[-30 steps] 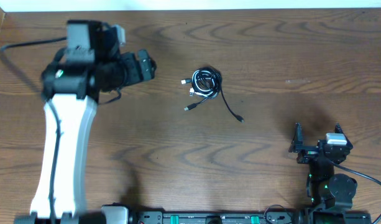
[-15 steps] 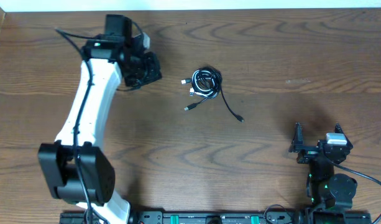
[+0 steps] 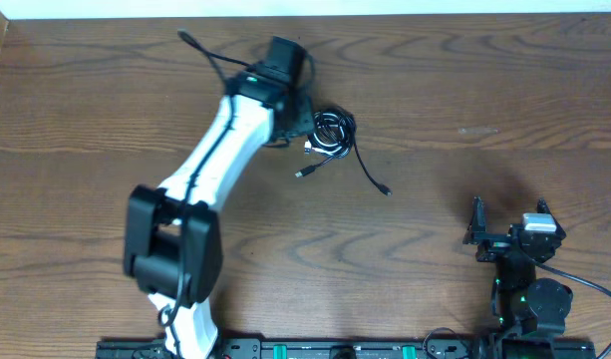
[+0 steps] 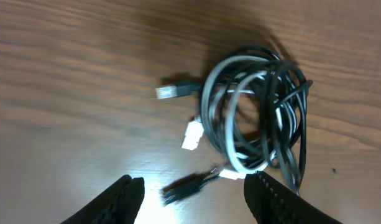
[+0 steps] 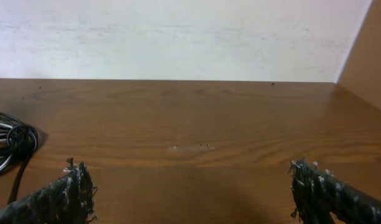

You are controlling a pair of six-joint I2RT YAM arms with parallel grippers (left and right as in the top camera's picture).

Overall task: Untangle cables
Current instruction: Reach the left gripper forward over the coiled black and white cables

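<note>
One tangled coil of cables point(image 3: 331, 131) lies upper centre of the counter point(image 3: 504, 100), with open wood to its right and below.
Left jaws hover parted just left of the coil, holding nothing; right jaws stand wide at lower right, well apart, near the front edge.

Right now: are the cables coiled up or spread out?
Coiled: the cables sit in one tangled loop on the table, plugs poking out; the left gripper, open, holds none.
</note>
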